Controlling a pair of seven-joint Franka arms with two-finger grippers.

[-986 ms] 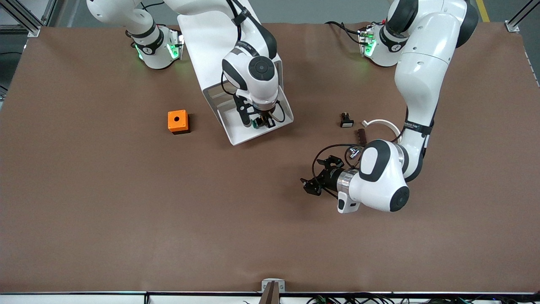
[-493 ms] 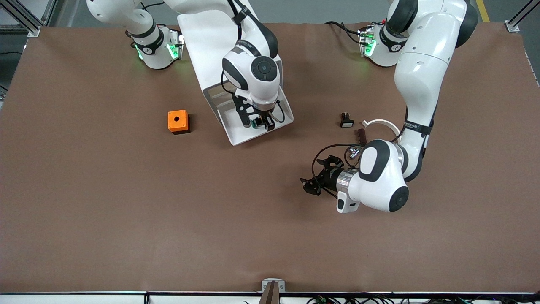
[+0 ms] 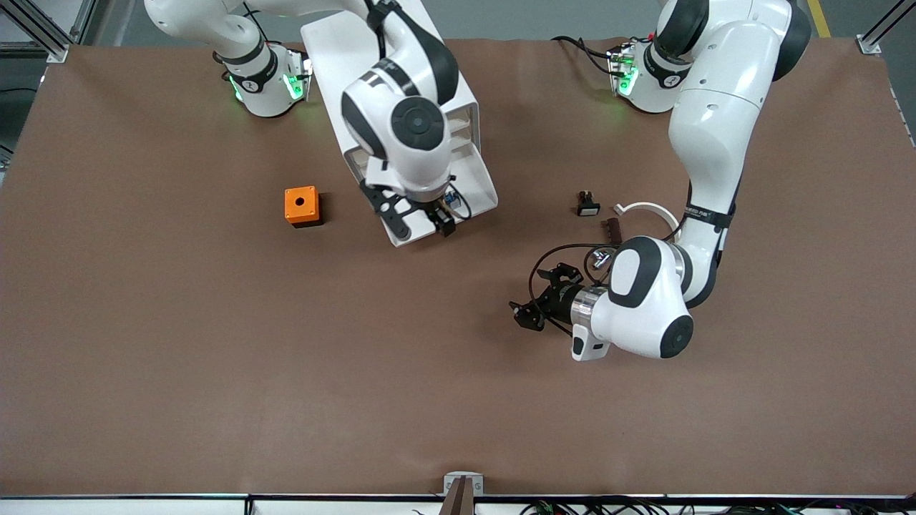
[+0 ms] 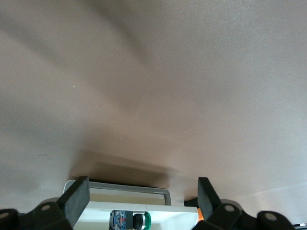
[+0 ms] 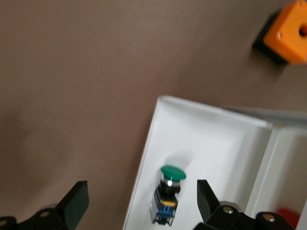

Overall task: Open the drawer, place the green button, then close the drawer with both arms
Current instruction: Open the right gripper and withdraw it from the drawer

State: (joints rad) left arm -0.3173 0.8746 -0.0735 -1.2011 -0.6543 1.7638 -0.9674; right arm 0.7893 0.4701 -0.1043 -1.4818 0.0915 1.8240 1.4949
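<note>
**Button down in the tray; the shut comes next**

- Button (image 5: 168, 194) lies on its side on the floor of the pulled-out drawer (image 3: 481, 187), green cap toward the drawer's left side wall. Nothing is touching it.
- Right tool (image 3: 422, 223) hangs over the drawer's front edge, fingers (image 5: 73, 202) spread wide and empty. In the right wrist view the button sits between them but clearly below.
- Left tool (image 3: 537, 304) is low over bare bench (image 3: 215, 372), at about 4 o'clock from the drawer and well apart from it; fingers (image 4: 76, 197) wide open, nothing held. It waits, aimed at the drawer front, which shows in its wrist view with the button inside.
- Cabinet (image 3: 343, 57) stands at an angle, drawer front facing roughly 5 o'clock.
- Orange cube (image 3: 301, 206) is at 9 o'clock from the drawer; black switch (image 3: 587, 204) at 3 o'clock. Neither is in the way.

Judgement for the close:
- Lift the right tool straight up first, so a finger does not clip the lip or nudge the button.
- Push square on the drawer front, along its slide line toward 11 o'clock. An off-axis push is likely to skew the tray or turn the cabinet.
- Go slowly: the round button may roll.
</note>
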